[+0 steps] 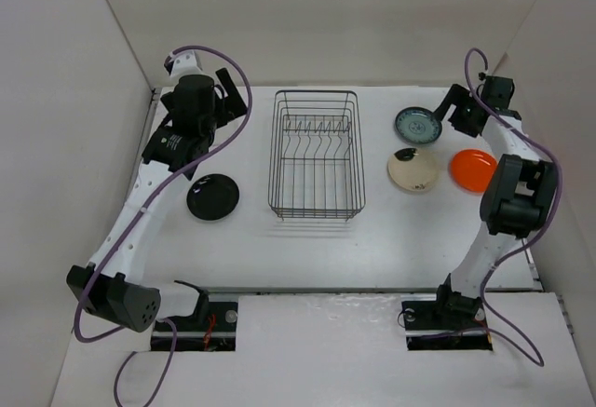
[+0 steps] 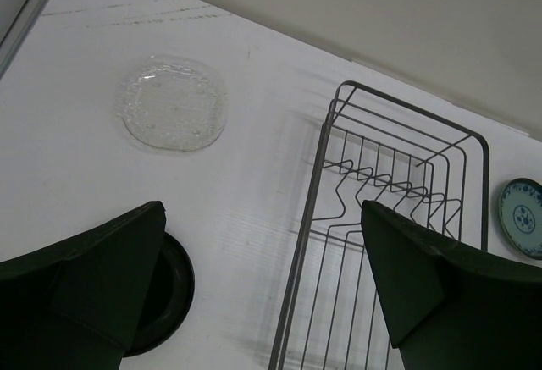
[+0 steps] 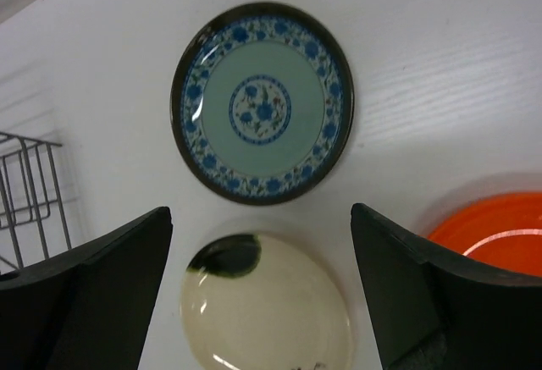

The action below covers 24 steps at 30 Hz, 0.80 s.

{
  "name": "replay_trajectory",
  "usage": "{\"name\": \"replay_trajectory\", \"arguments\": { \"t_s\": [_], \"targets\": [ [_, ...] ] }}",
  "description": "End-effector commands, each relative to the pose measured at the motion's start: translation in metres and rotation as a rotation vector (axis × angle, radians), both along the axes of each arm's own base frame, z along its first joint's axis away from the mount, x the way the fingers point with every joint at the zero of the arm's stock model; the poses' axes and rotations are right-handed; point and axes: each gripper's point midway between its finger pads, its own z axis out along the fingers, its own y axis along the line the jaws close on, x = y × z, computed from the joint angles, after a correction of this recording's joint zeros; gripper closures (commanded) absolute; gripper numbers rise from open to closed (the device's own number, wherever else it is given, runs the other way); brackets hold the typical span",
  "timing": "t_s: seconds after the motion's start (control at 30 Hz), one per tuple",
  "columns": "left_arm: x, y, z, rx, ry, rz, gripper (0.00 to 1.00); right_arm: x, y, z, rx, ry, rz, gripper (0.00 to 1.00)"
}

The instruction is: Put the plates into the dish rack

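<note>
Plates: five counted, all lying flat on the bench (image 1: 279,249), none in the dish rack (image 1: 317,93).

Right of the rack: teal patterned plate (image 1: 417,125), cream plate (image 1: 413,170) with a dark smudge, orange plate (image 1: 473,169). The three sit near one another, not touching.

Left of the rack: black plate (image 1: 213,196) toward the front, and a clear glass plate (image 2: 173,104) further back. The glass one shows only in the left wrist view; from above, the left arm covers it.

Rack: one, black wire, mid-bench, empty. A single row of upright prongs inside; too fine to count.

Step in hand, as I judge it: the very start, first pick not yet made.
- Right pincer (image 3: 260,212) hovers just right of the teal plate, fingers apart, holding nothing.
- Left pincer (image 2: 261,211) hangs over bare bench between the glass plate, the black plate and the rack's left wall, fingers likewise apart and empty.

Next move probably calls for coming down on one plate's edge. The plates lie flat, so one finger must catch the rim. Then lift, tip the plate upright and lower it into a slot between prongs. The glass plate looks the likeliest to slip.

Pincers: two. Arms: two.
</note>
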Motion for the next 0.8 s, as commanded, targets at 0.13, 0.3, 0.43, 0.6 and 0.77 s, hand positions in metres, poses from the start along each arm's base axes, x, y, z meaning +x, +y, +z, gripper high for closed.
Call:
{"name": "replay_trajectory", "arguments": {
  "t_s": [0.13, 0.3, 0.43, 0.6, 0.77],
  "targets": [
    [-0.007, -0.005, 0.025, -0.019, -0.096, -0.048, 0.00, 0.034, -0.039, 0.009, 0.032, -0.068, -0.007, 0.13],
    [-0.007, -0.005, 0.025, -0.019, -0.096, -0.048, 0.00, 0.038, -0.038, -0.020, 0.080, 0.007, -0.010, 0.17],
    [-0.005, -0.011, 0.021, -0.026, -0.084, -0.077, 0.00, 0.043, -0.029, -0.035, 0.151, 0.025, 0.006, 0.24],
    [0.002, -0.019, 0.010, -0.020, -0.059, -0.109, 0.00, 0.046, -0.025, -0.045, 0.182, 0.040, 0.019, 0.25],
    [0.010, -0.033, -0.004, -0.012, -0.064, -0.188, 0.00, 0.047, -0.027, -0.057, 0.186, 0.077, 0.007, 0.25]
  ]
}}
